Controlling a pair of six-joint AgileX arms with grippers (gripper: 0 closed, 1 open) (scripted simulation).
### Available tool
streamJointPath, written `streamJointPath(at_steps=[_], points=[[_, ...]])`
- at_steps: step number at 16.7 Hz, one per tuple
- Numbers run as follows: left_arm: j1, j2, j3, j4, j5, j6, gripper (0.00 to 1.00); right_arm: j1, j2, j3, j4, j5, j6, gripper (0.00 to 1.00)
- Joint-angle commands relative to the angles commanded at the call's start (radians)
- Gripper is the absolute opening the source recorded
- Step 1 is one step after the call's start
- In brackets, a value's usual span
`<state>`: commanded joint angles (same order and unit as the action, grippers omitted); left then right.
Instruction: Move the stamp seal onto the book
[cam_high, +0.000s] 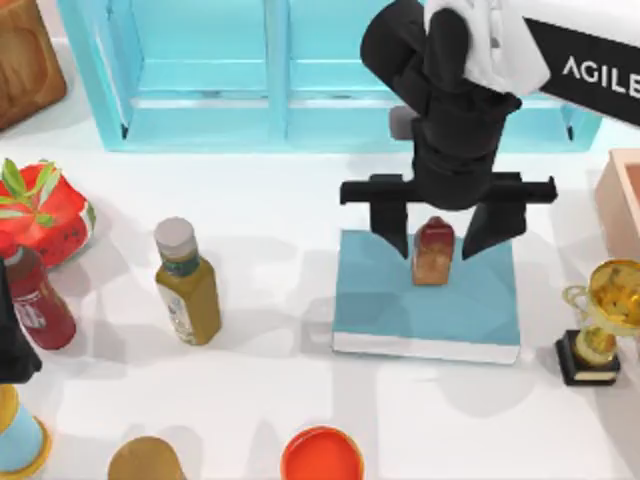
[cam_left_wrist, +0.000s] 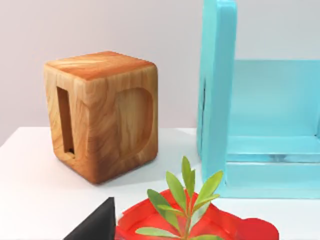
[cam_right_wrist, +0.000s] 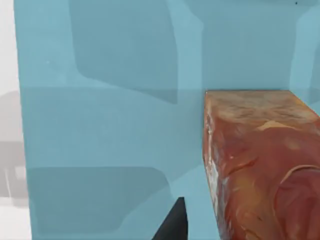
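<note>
The small upright tan-brown stamp seal with a rounded dark red top (cam_high: 433, 252) is shown standing on the light teal-blue hardback book (cam_high: 400, 300), between the 2 spread, non-touching fingers of the right gripper (cam_high: 440, 235), its long axis vertical.

A tan-brown stamp seal with a rounded dark red top (cam_high: 433, 250) sits marbled in reddish streaks against the plain teal-blue hardback book with white page edges (cam_high: 380, 300). The black two-finger right gripper (cam_high: 447, 228) contrasts with a light blue shelf unit (cam_high: 200, 90). An olive-yellow bottle with a grey cap (cam_high: 186, 283), a golden trophy on a black base (cam_high: 598, 320) and a grained honey-brown wooden block (cam_left_wrist: 102, 115) add warm tones on the white table (cam_high: 260, 400).
</note>
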<state>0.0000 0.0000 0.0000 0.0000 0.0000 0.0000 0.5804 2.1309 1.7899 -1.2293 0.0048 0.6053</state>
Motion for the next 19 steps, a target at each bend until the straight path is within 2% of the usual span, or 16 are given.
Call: streamJointPath(at_steps=[2,3,12,19], points=[[0.000,0.000,0.000,0.000,0.000,0.000,1.00,0.000,0.000,0.000,0.000,0.000,0.000,0.98],[0.000,0.000,0.000,0.000,0.000,0.000,1.00,0.000,0.000,0.000,0.000,0.000,0.000,1.00],[0.000,0.000,0.000,0.000,0.000,0.000,1.00,-0.001,0.000,0.003,-0.003,0.000,0.000,1.00],[0.000,0.000,0.000,0.000,0.000,0.000,1.00,-0.002,-0.006,0.109,-0.115,0.000,-0.001,1.00]])
